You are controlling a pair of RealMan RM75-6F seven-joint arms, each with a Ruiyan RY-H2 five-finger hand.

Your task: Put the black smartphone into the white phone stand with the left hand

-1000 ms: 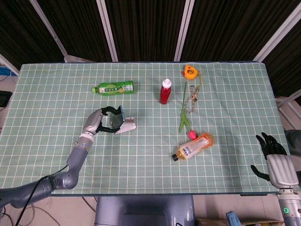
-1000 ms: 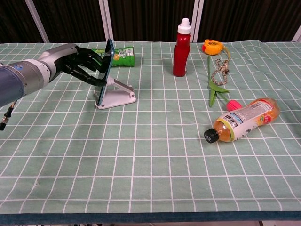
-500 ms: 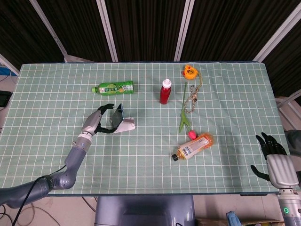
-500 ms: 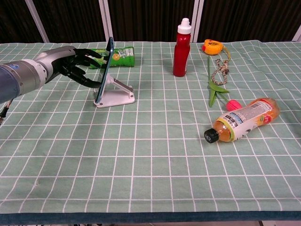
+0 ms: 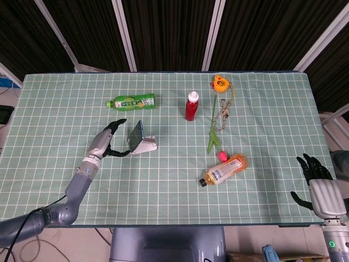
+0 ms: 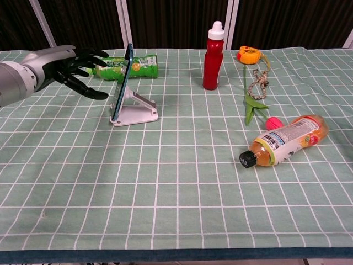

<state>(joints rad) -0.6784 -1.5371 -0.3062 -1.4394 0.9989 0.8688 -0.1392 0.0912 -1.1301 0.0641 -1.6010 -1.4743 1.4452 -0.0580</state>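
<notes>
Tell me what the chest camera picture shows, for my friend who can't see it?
A black smartphone leans in a white phone stand on a green checked tablecloth, with the left robot hand open and apart from it. Nearby are a lying green bottle, an upright red bottle, a fake tulip and a lying orange bottle.

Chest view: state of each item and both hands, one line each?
black smartphone: propped in stand, released
white phone stand: upright, holding phone
left hand: open, clear of phone
right hand: open, idle, head view only
red bottle: upright, capped
green bottle: lying
orange bottle: lying, capped
</notes>
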